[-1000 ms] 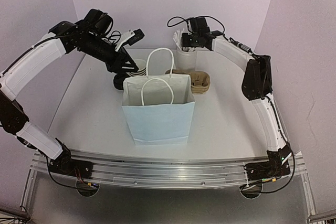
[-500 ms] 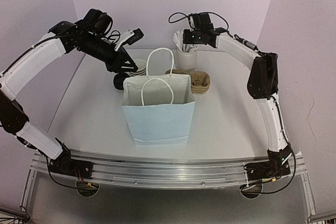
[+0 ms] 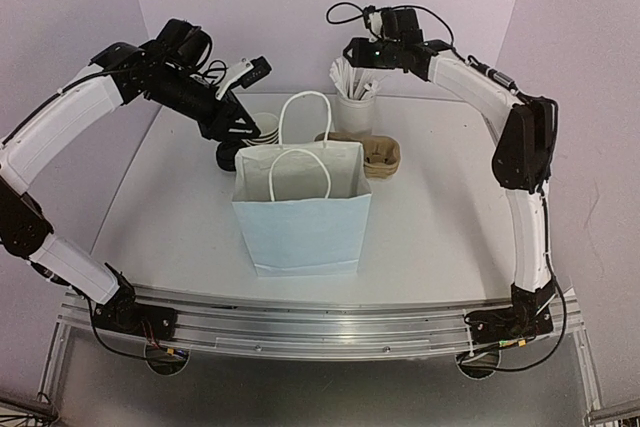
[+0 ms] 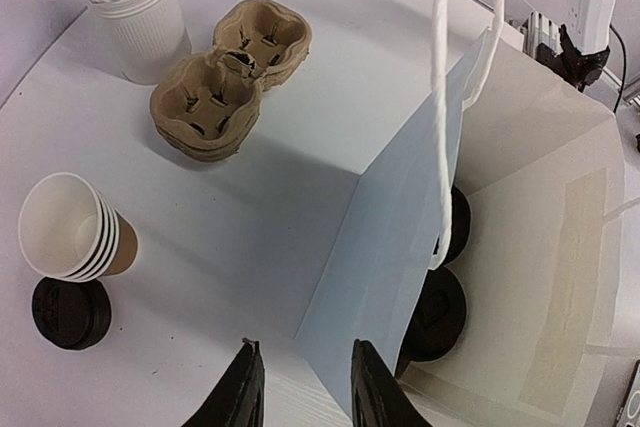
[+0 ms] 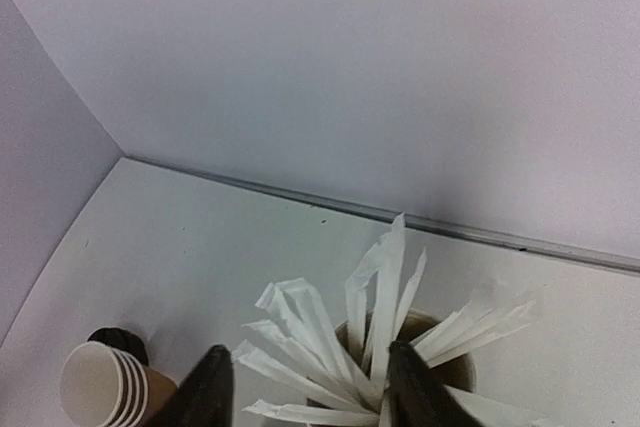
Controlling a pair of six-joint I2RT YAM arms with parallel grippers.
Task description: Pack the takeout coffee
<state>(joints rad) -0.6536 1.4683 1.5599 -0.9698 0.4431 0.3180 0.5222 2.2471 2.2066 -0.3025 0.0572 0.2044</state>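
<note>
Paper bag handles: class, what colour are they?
White. The handles show best in the left wrist view, standing out against the pale blue bag.

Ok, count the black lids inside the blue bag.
2. The first lid is nearest the left wrist camera, against the blue wall of the bag; the second lid is just beyond it. That wall covers part of each, so more may be hidden.

right claw (image 5: 310, 395) has lifted above the white sticks (image 5: 352, 332) and parted.
</note>
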